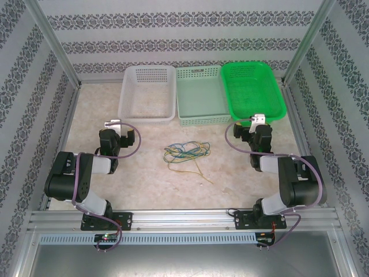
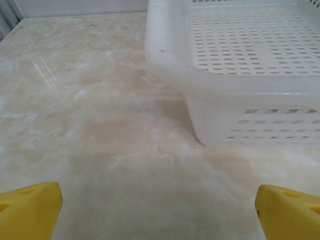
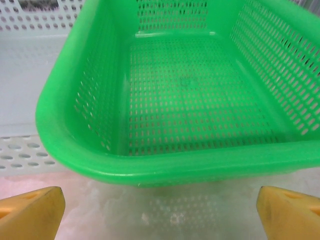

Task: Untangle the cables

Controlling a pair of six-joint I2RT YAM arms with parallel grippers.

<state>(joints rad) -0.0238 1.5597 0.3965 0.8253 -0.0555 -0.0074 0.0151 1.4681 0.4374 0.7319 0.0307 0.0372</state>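
Black arms (image 1: 60,180), white links (image 1: 95,203), purple cables (image 1: 76,179), yellow fingers (image 2: 30,210)

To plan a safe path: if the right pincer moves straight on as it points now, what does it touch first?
Probably the near rim of the green basket, directly ahead of the open right pincer; the depth is unclear.

No writing, label, brand or number could be read in any view. The wall panels (image 1: 190,23) bore only a repeating ornamental pattern. The white basket (image 1: 147,86), pale green basket (image 1: 199,92) and bright green basket (image 1: 253,86) were unmarked.
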